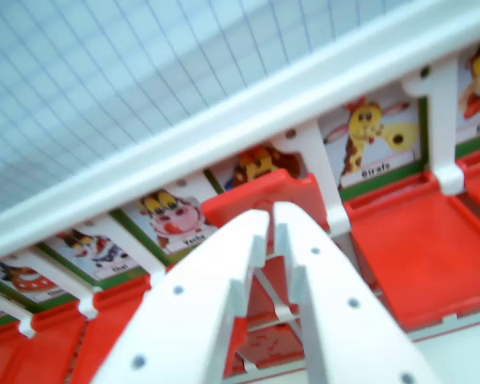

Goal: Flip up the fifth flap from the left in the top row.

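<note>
The claw (270, 214) fills the lower middle of the wrist view: two white plastic fingers rising from the bottom edge and narrowing toward their tips. The tips stand nearly together, with only a thin dark slit between them, and nothing is caught in that slit. They rest at the top edge of a red flap (260, 196), which stands partly raised. Whether the tips actually touch the flap cannot be told for certain.

The flap belongs to a board game with a white frame (224, 128) running diagonally from the lower left to the upper right. Along the frame sits a row of small picture cards, separated by white posts. Behind the raised flap, a card with a brown and yellow animal (260, 164) is partly hidden. To the wrist view's right of it is a giraffe card (372, 136), yellow with a printed label below. To the wrist view's left is a cow card (172, 218), then more cards whose pictures are too blurred to name.

The other red flaps lie flat in front of their cards; the flat flap (424, 248) below the giraffe is the clearest. Beyond the frame is a pale blue gridded surface (104, 64).
</note>
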